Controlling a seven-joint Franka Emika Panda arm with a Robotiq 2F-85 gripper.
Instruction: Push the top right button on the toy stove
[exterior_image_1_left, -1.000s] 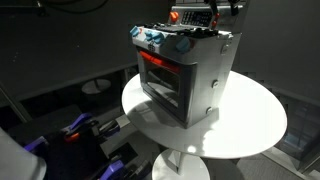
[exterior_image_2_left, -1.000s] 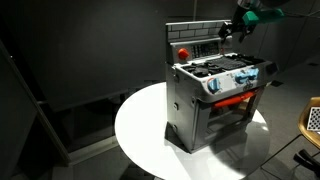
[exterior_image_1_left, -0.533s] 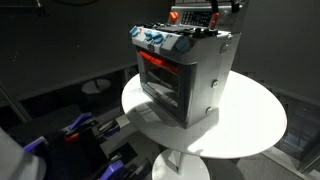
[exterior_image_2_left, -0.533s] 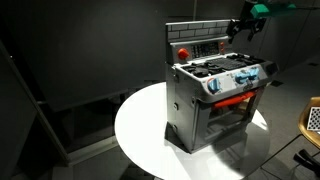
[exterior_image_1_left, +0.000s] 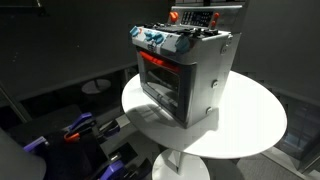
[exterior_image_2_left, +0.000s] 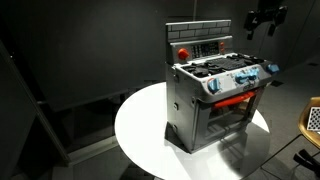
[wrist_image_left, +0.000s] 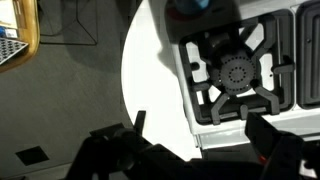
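The toy stove (exterior_image_1_left: 185, 75) is a silver-grey box with a red-glowing front window, blue front knobs and a raised grey back panel. It stands on the round white table (exterior_image_1_left: 255, 125) and shows in both exterior views (exterior_image_2_left: 215, 95). My gripper (exterior_image_2_left: 265, 20) hangs in the air above and to the right of the back panel, apart from it, open and empty. It is out of the frame in an exterior view. In the wrist view the open fingers (wrist_image_left: 200, 125) frame a black burner grate (wrist_image_left: 235, 75) on the stove top.
The table's white top (wrist_image_left: 150, 80) shows beside the stove in the wrist view. A dark floor and dark walls surround the table. Blue and red equipment (exterior_image_1_left: 80, 130) sits low beside the table. A wooden-framed object (wrist_image_left: 18, 40) lies off the table.
My gripper has lifted up and away from the grey back panel, moving right in an exterior view and leaving the frame of the other.
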